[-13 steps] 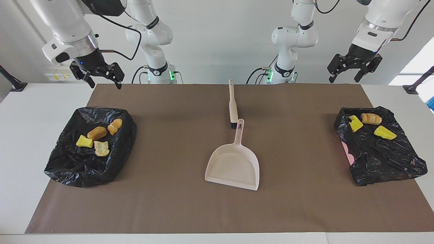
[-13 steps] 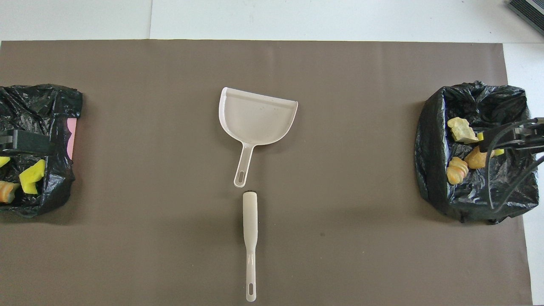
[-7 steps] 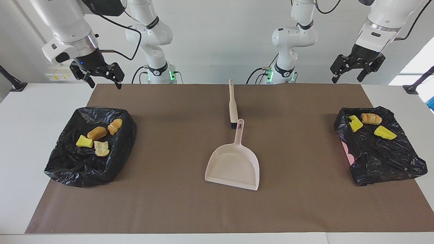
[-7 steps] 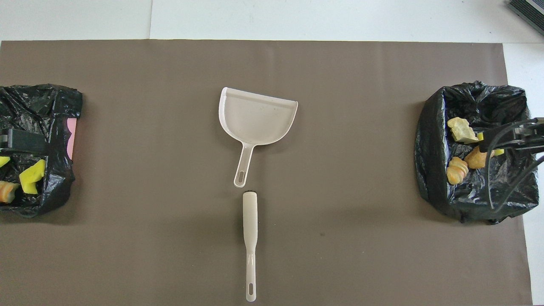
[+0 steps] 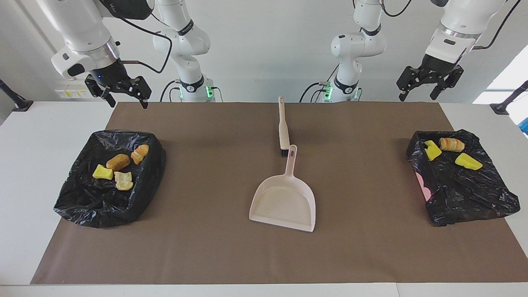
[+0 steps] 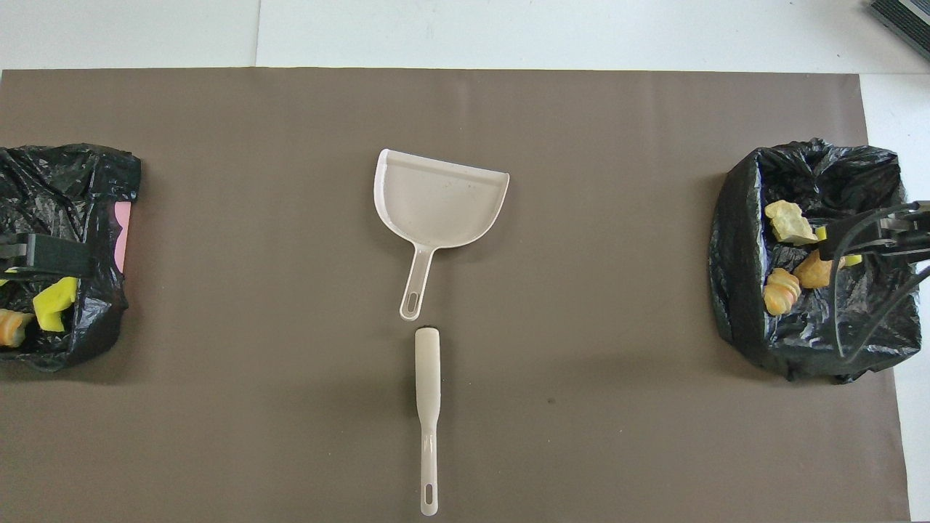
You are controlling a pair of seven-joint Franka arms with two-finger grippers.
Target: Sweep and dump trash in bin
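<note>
The trash lies in two black-bag-lined bins. In the bin (image 5: 82, 206) at the right arm's end are a yellow sponge piece (image 5: 102, 172) and three bread-like chunks (image 5: 118, 161). The bin (image 5: 466, 198) at the left arm's end holds two yellow pieces (image 5: 468, 161) and one bread chunk (image 5: 451, 144). The pale dustpan (image 5: 284, 202) and the brush (image 5: 283, 128) lie on the mat's middle, the pan's handle toward the brush's bristle head, with nothing in the pan. My right gripper (image 5: 128, 105) hangs open and empty high above its bin. My left gripper (image 5: 416, 98) hangs open and empty, high up near its bin.
A brown mat (image 5: 206, 247) covers most of the white table. In the overhead view the dustpan (image 6: 439, 200) lies farther from the robots than the brush (image 6: 428, 407). A pink bin wall (image 5: 421, 183) shows under the bag at the left arm's end.
My left gripper has shifted a little. The right arm, dustpan, brush and trash have not moved.
</note>
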